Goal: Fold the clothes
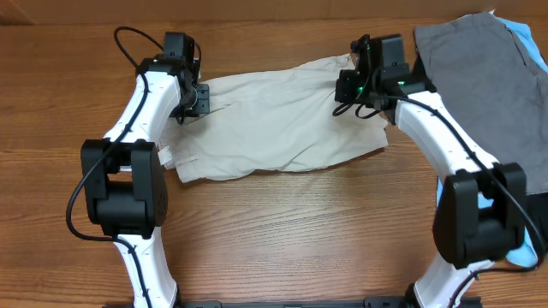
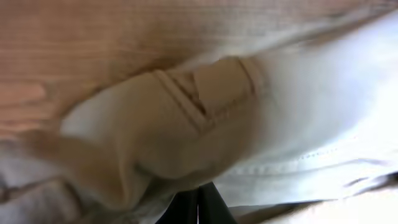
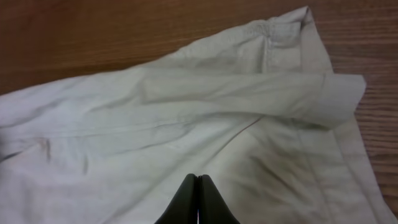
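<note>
The light beige shorts (image 1: 282,120) lie crumpled across the middle of the wooden table (image 1: 300,231). My left gripper (image 1: 199,101) is at their left end, by the waistband. In the left wrist view its fingers (image 2: 199,202) are shut, with bunched beige cloth (image 2: 155,137) and a belt loop (image 2: 217,87) right at the tips. My right gripper (image 1: 347,90) is over the shorts' right end. In the right wrist view its fingers (image 3: 199,186) are shut just above the cloth (image 3: 155,124), with nothing seen between them.
A grey garment (image 1: 479,77) lies at the back right, over a light-blue one (image 1: 524,38) that also shows at the right edge (image 1: 524,252). The right arm reaches across the grey garment's left edge.
</note>
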{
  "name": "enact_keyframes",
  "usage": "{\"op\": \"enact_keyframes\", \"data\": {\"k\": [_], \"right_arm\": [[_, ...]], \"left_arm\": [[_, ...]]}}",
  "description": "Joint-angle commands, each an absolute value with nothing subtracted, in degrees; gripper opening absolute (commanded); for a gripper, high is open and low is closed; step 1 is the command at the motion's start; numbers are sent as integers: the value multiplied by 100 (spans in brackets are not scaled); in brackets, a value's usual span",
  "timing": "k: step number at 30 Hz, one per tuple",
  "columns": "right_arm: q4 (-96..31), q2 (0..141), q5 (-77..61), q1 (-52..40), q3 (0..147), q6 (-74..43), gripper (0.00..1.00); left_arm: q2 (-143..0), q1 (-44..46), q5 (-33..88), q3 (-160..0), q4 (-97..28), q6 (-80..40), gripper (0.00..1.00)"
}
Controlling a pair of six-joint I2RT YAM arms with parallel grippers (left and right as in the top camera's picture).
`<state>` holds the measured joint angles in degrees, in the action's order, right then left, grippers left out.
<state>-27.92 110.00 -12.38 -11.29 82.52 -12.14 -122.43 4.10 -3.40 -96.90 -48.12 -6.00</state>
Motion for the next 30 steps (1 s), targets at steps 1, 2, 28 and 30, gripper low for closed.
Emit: {"op": "enact_keyframes", "data": {"k": [1, 2, 28, 30], "right_arm": [[-2644, 11419, -1227, -1122, 8359, -1177, 5], [-2567, 11531, -1319, -1120, 8359, -1146, 4], [-593, 12700, -399, -370, 8359, -1544, 10], [-663, 12722, -558, -261, 8359, -1546, 10]], "left_arm": [[-12280, 373, -576, -9666, -4613, -692, 4], [-12280, 373, -576, -9666, -4571, -692, 4], [-12291, 377, -600, -9664, -4458, -989, 4], [-12291, 377, -600, -9662, -4429, -989, 4]]}}
